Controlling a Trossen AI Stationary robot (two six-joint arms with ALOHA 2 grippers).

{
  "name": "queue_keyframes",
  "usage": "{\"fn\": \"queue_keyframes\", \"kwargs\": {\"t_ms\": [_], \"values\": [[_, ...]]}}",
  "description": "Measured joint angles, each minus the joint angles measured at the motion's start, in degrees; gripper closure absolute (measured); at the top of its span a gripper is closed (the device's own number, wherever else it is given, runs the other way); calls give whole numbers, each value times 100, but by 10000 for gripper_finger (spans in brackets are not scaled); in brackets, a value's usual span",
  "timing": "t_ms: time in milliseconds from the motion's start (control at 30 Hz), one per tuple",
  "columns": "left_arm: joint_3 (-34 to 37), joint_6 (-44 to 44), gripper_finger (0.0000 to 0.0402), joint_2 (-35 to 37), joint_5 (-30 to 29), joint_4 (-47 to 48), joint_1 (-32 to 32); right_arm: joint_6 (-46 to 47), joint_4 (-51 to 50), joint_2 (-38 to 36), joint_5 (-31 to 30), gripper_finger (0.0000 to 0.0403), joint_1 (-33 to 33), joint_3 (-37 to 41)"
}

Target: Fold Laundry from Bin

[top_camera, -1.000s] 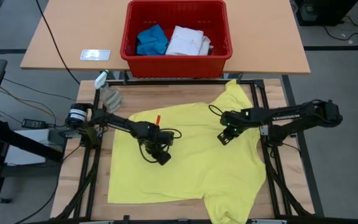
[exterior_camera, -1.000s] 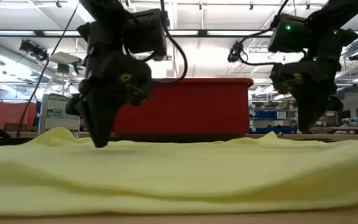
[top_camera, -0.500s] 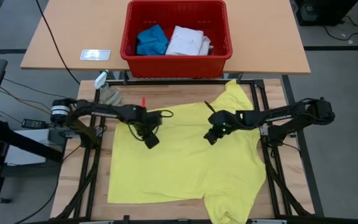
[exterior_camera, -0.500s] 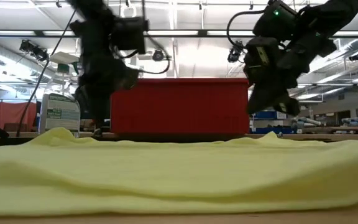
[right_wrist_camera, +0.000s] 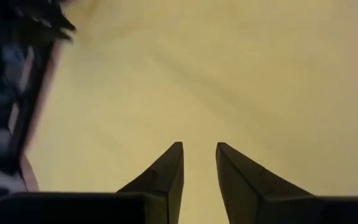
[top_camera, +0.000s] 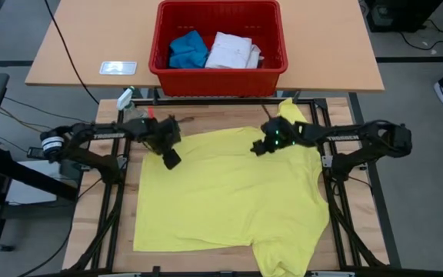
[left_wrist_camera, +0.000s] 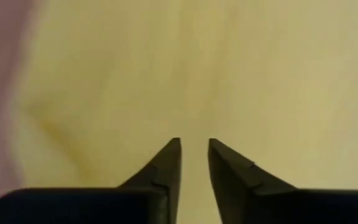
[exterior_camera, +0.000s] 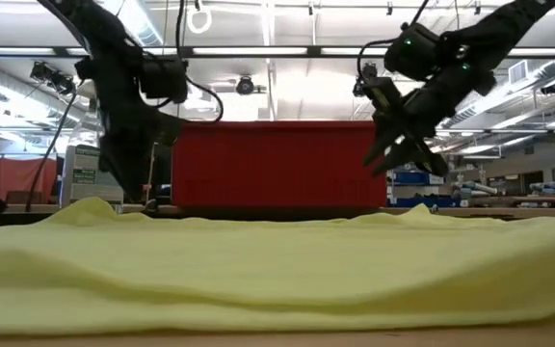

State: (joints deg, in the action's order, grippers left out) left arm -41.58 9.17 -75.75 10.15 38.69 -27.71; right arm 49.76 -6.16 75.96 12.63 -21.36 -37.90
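Observation:
The bright yellow T-shirt point(top_camera: 229, 196) lies spread flat on the near table, with one sleeve point(top_camera: 291, 115) pointing toward the bin. My left gripper point(top_camera: 172, 160) is over the shirt's far left corner, low above the cloth point(exterior_camera: 150, 200), with its fingers a little apart and empty point(left_wrist_camera: 194, 146). My right gripper point(top_camera: 258, 148) is above the shirt's far edge near the far sleeve, raised clear point(exterior_camera: 400, 162), a little open and empty point(right_wrist_camera: 199, 149). The red bin point(top_camera: 218, 42) stands on the far table. It holds a blue piece point(top_camera: 188, 49) and a white shirt point(top_camera: 233, 51). The dark grey piece does not show.
A white card point(top_camera: 118, 68) lies on the far table, left of the bin. A small white and green object point(top_camera: 125, 97) and a clear item point(top_camera: 137, 119) sit at the near table's far left corner. Dark frame rails point(top_camera: 321, 131) run along the table's edges.
Both grippers have gone toward the far edge, over the shirt. My left gripper has also gone toward the table's left, from the shirt's middle to its far left corner. My right gripper has gone a little left and risen. The shirt lies as before.

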Motion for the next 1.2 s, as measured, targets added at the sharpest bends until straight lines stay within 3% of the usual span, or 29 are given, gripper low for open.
{"fn": "queue_keyframes", "kwargs": {"t_ms": [233, 400, 500, 633, 700, 867, 967, 1200], "values": [[-1, -1128, 209, -301, 606, -62, -994, -382, -1356, -4, -251, 293, -643, -790], [-1, -1878, 190, -507, 548, -70, -1026, -1134, -1662, -4, -400, 293, -927, -827], [-1, -1783, 189, -535, 511, -196, -996, -1809, -1655, -4, -225, 292, -1011, -827], [-1, -1054, 189, -531, 507, -1082, -996, -2555, -1663, -4, 801, 295, -1068, -827], [-5, -729, 189, -530, 506, -1474, -993, -2895, -1676, -4, 994, 302, -1078, -827], [-13, -151, 189, -528, 518, -2536, -854, -2787, -1669, -4, -445, 337, -1140, -827], [-126, 251, 189, -528, 800, -2093, -843, -2789, -1672, -4, -345, 356, -1369, -827], [-158, 294, 196, -524, 736, -399, -880, -2566, -2083, -4, 3, 365, -1808, -827]]}}
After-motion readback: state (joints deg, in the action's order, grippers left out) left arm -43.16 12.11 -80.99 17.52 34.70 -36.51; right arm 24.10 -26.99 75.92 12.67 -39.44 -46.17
